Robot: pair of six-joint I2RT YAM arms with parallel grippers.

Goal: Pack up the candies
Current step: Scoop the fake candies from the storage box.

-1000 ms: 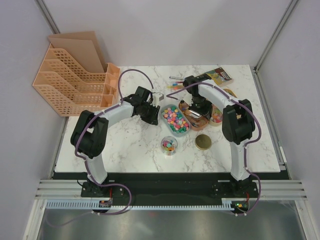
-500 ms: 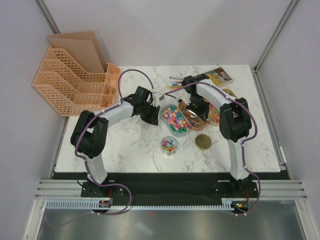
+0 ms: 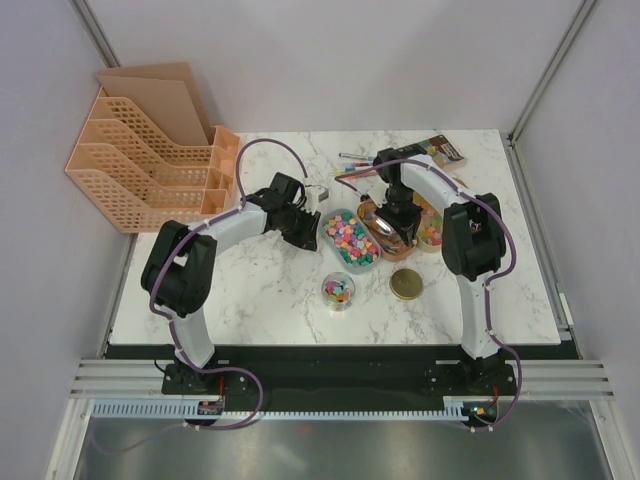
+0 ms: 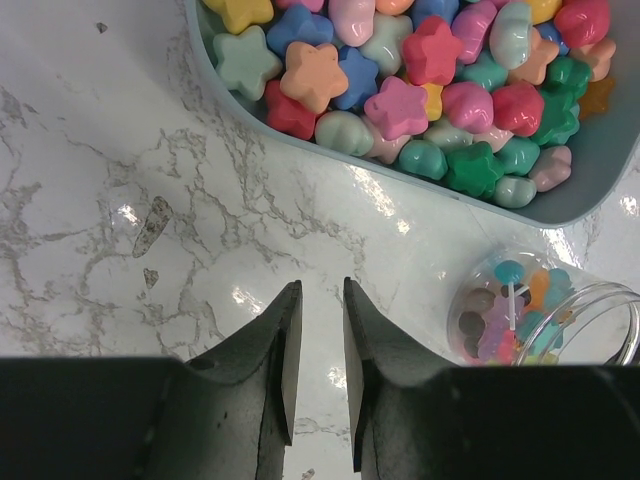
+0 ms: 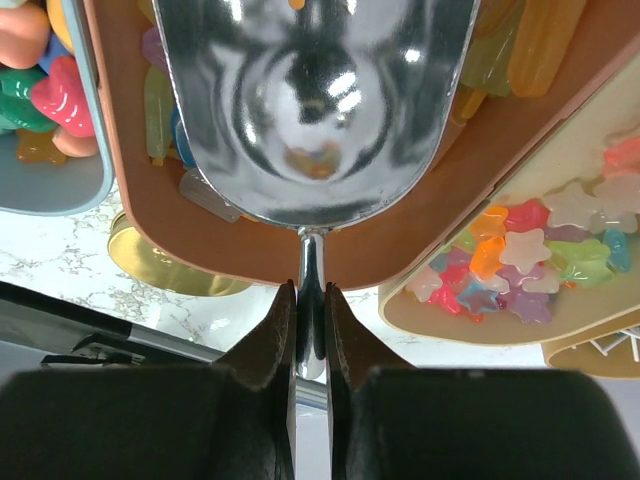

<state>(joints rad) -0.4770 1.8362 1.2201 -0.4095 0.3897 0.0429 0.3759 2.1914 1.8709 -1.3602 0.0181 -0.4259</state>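
Nudged slightly since a second ago, our right gripper (image 5: 310,300) clamps the shiny silver metal scoop (image 5: 310,110), which half-hides the brown oval tray (image 5: 400,250); our left gripper (image 4: 320,300) gapes slightly, empty.

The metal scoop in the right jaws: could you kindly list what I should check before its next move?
1. Right jaws shut on the thin handle of the shiny metal scoop: ok.
2. Scoop's load: cannot tell; only an orange glint shows.
3. Scoop over the brown oval tray: ok.
4. Small clear glass jar uncovered, flat round gold lid lying apart: ok.
5. Left jaws empty, off the jar: ok.
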